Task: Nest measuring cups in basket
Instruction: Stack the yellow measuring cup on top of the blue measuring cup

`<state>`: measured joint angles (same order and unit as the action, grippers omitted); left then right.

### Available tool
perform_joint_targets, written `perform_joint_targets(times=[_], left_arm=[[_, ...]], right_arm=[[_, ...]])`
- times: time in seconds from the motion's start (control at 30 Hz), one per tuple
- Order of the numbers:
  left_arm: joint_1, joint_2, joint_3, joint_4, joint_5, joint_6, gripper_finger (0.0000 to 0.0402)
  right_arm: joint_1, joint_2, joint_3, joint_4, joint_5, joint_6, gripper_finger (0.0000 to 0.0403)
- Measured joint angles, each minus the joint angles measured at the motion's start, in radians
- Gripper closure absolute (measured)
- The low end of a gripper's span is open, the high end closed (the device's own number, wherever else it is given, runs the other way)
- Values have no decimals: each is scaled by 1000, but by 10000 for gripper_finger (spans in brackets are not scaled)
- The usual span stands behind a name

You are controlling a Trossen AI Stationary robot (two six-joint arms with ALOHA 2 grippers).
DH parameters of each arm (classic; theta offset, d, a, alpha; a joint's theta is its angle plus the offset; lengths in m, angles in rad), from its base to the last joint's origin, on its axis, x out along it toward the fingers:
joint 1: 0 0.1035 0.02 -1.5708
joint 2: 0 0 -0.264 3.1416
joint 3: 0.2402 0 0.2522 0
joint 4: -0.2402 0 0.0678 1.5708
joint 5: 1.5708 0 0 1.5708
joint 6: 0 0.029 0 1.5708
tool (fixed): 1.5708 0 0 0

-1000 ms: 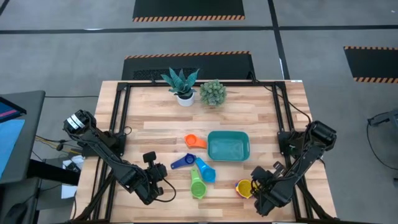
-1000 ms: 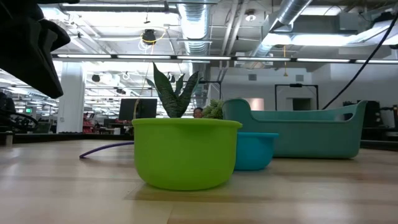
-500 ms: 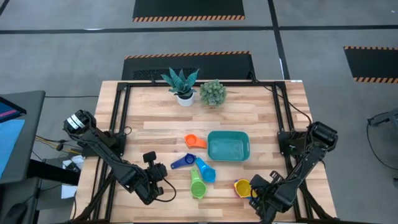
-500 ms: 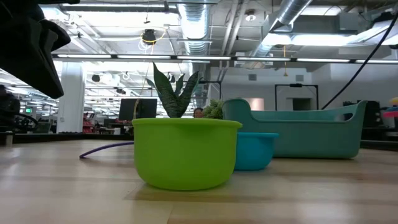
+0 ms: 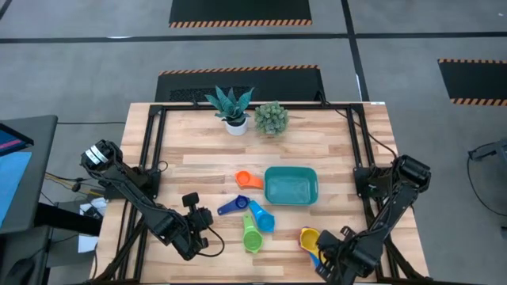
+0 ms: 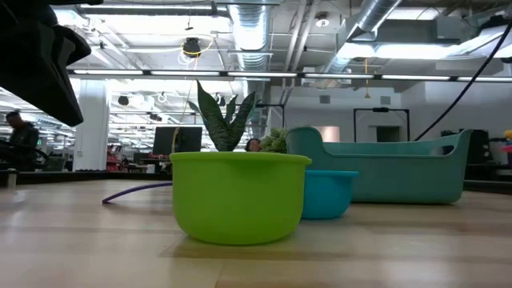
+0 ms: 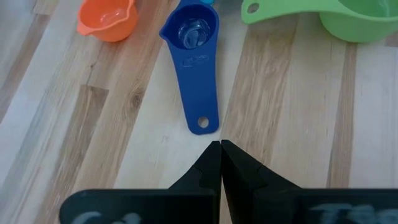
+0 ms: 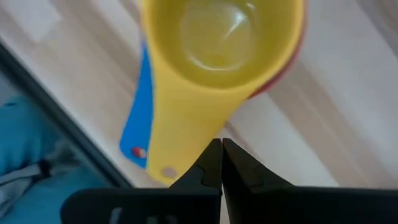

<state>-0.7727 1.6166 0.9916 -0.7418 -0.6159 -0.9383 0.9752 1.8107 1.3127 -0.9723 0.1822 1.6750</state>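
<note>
Both arms are down at the near edge of the worktop [image 5: 333, 150]. The left claw [image 7: 221, 147] is clenched shut with nothing in it, pointed at the handle end of the dark blue cup [image 7: 196, 34], hovering well clear of it. The orange cup [image 7: 107, 17] sits to one side of that blue one and the green cup [image 7: 348, 18] to the other.

From overhead, the teal basket [image 5: 291, 185] is around the middle of the worktop with nothing visible inside. Orange cup [image 5: 248, 180] is just left of it, and the dark blue [image 5: 232, 207], light blue [image 5: 261, 217] and green [image 5: 252, 235] cups are bunched up near-left of it.

The right claw [image 8: 221, 144] is at the near right corner, fingers pressed together right at the yellow cup [image 8: 214, 56] handle. Can't tell if it's actually pinching it. A red cup [image 8: 287, 65] peeks from under the yellow one, with a blue handle [image 8: 138, 118] alongside.

Two potted plants [image 5: 247, 111] sit at the far edge.
</note>
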Motion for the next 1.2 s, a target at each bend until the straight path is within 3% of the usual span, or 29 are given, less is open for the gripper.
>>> perform_joint_targets(times=[0.33, 0.5, 0.6, 0.8, 1.0, 1.2], left_arm=[[0, 1, -1, 64, -2, 15, 401], [17, 69, 0, 507, 92, 361, 402], [43, 142, 48, 700, 114, 490, 401], [127, 310, 262, 693, 108, 638, 402], [164, 509, 549, 615, 129, 805, 402], [190, 697, 834, 505, 145, 875, 401]], right_arm=[[7, 0, 15, 89, 10, -68, 388], [38, 0, 25, 79, 10, -69, 385], [62, 0, 67, 40, 17, -48, 384], [115, 2, 106, -67, 151, 103, 390], [124, 61, 105, -103, 160, 216, 385], [124, 127, 105, -180, 160, 297, 389]])
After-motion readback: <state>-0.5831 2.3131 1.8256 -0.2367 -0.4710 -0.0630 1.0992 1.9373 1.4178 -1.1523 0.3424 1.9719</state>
